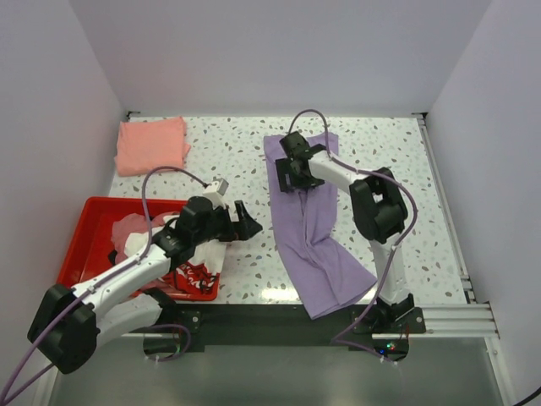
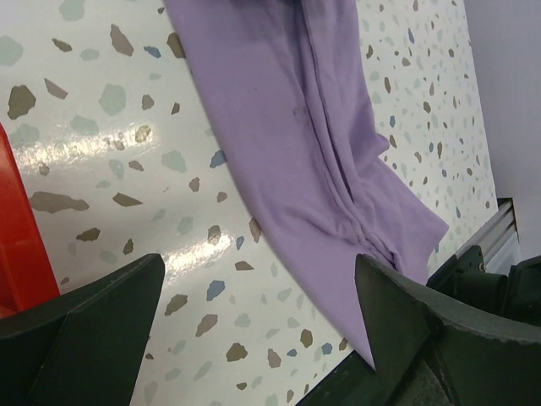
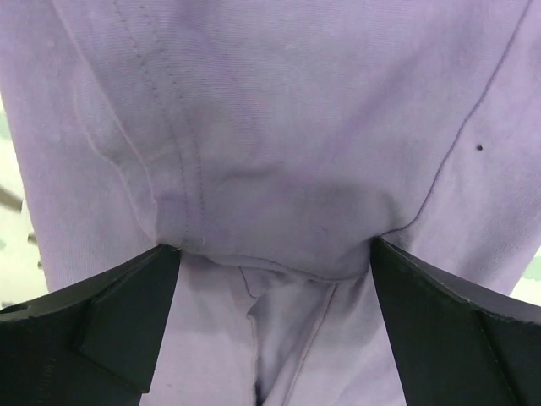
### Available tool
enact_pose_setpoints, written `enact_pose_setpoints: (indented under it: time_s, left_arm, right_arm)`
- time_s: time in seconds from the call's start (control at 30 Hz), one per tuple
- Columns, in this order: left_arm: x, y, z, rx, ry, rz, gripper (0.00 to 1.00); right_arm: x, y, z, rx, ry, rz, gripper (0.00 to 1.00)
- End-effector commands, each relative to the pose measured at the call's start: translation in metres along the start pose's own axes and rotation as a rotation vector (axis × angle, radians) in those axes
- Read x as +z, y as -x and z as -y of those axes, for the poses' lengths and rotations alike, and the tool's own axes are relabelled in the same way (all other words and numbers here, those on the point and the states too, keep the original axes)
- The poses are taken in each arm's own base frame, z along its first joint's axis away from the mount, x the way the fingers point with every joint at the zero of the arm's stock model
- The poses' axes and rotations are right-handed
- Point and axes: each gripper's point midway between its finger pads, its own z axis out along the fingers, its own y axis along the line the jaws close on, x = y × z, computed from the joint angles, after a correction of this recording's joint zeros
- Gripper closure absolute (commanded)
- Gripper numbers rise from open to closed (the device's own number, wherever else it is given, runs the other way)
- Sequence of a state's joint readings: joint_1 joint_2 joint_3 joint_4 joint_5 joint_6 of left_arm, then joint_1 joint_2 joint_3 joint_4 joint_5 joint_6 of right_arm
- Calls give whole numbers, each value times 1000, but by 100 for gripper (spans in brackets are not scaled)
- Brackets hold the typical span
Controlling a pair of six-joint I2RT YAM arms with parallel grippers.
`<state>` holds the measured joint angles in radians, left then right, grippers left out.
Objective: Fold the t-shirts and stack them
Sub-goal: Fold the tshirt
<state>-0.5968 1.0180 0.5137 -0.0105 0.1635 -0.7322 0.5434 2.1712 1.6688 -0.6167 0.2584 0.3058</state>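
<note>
The lavender-purple t-shirt [image 1: 311, 222] lies as a long strip down the table's middle, its near end hanging over the front edge. It also shows in the left wrist view [image 2: 313, 144] and fills the right wrist view [image 3: 279, 127]. My right gripper [image 1: 290, 172] is open right over the shirt's far part, a raised fold between its fingers [image 3: 118, 313]. My left gripper [image 1: 247, 222] is open and empty above bare table, left of the shirt. A folded salmon-pink t-shirt [image 1: 152, 145] lies at the far left. White red-printed tees [image 1: 196, 266] sit in the tray.
The red plastic tray [image 1: 84, 233] stands at the near left under my left arm; its red edge shows in the left wrist view [image 2: 17, 245]. White walls close in the speckled table [image 1: 397, 161] on three sides. A metal rail [image 1: 448, 317] runs along the front right edge.
</note>
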Motion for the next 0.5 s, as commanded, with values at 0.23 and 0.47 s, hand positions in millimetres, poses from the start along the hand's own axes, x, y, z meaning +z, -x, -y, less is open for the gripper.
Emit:
enact_pose_setpoints:
  time_s: [0.23, 0.47]
  left_arm:
    - [8, -1, 9, 23, -38, -26, 0]
    - [18, 2, 12, 34, -41, -54, 0]
  right_arm:
    - [52, 13, 32, 180, -89, -29, 1]
    - [79, 37, 27, 291, -113, -19, 1]
